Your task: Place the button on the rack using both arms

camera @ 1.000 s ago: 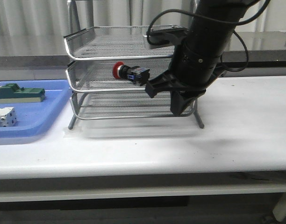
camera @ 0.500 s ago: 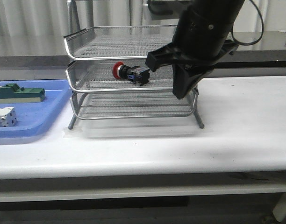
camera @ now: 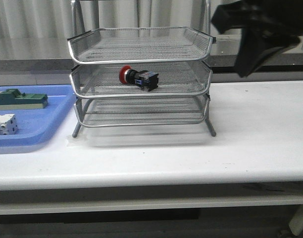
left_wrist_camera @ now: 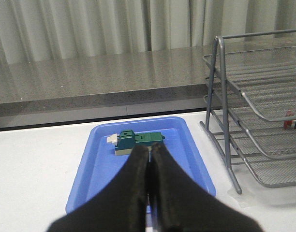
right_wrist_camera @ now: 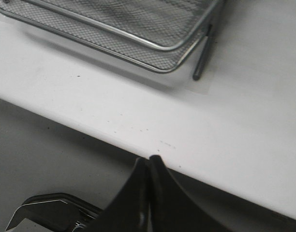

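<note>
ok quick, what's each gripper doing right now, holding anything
Left gripper: closed, holding nothing.
Right gripper: closed, holding nothing; the button lies in the rack.

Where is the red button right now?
In the front view, the button lies on its side in the rack's middle tray, left of centre, with neither gripper touching it.

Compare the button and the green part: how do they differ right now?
The button lies on its side in the rack's middle tier; the green part sits flat in the blue tray beside the rack. The button has a round red head on a dark body; the green part is a low green block on a pale base. Neither is held by a hand.
</note>
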`<state>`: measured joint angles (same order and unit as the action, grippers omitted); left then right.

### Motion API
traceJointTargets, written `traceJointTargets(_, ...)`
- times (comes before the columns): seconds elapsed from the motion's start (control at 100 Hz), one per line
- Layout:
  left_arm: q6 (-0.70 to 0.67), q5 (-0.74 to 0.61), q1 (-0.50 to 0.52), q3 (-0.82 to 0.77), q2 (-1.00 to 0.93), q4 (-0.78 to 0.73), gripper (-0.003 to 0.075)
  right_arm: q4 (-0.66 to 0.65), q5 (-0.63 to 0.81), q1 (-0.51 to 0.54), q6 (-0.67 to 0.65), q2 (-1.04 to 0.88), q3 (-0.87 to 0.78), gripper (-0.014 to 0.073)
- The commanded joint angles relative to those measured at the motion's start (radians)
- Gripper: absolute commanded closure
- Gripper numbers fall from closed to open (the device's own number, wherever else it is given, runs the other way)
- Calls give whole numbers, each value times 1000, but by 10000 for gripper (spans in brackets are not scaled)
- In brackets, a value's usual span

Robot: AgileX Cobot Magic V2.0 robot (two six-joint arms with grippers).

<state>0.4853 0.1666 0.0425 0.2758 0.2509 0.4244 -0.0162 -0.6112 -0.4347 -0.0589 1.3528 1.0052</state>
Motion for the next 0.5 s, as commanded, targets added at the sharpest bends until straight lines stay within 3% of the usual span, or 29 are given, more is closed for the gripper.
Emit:
traceJointTargets(0.0,-9,-79,0,26,8,13,741,-13,57,33,-4,-96,-25,659)
traceJointTargets(0.49,-9,-79,0,26,8,13,741,-15,63,165,-32,-594,-301,650)
